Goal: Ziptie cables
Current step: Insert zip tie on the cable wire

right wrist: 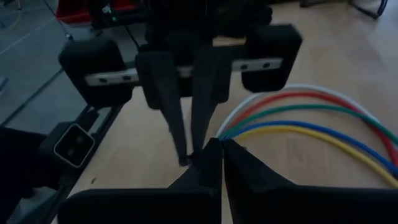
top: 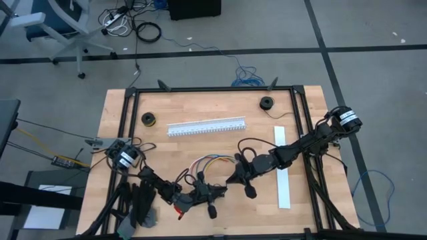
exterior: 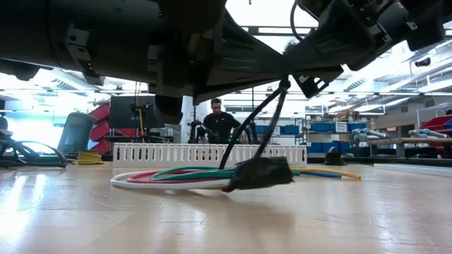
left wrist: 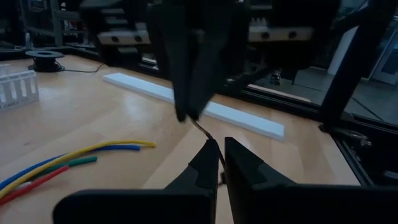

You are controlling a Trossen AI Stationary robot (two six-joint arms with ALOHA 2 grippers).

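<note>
A: Item one — the cables point(top: 212, 162)?
B: A handful of thin wires: red, green, blue, yellow, white. They lie on the counter point(top: 200, 143) near its front middle, curved in an arch. Their long run goes across the counter, side to side; in the left wrist view the free tips point(left wrist: 134, 146) lie flat, and only a thin dark strand sits between the two end effectors.

A: Item two — the left end effector point(top: 212, 193)?
B: Low over the front of the counter, above the cable arch. Fingers pressed nearly together, with a thin dark strand point(left wrist: 208, 138) running between the tips. What that strand is cannot be made out.

A: Item three, the right end effector point(top: 235, 179)?
B: Just beside the left one, facing it, fingers closed to a narrow point by the left one's tips, above the cables. Whether it pinches anything is hidden by its own fingers.

A: What is cut off or unclear?
B: In the low view the arms fill the top of the picture, and a dark lump point(exterior: 260, 172) sits over the cable loop, two thin dark lines rising from it; its identity is unclear.

A: Other stock?
B: A white slotted channel point(top: 205, 127) behind the cables, a flat white strip point(top: 282, 167) to the right, two dark spools point(top: 148, 119) at the back. A person point(exterior: 220, 121) stands in the room beyond.
</note>
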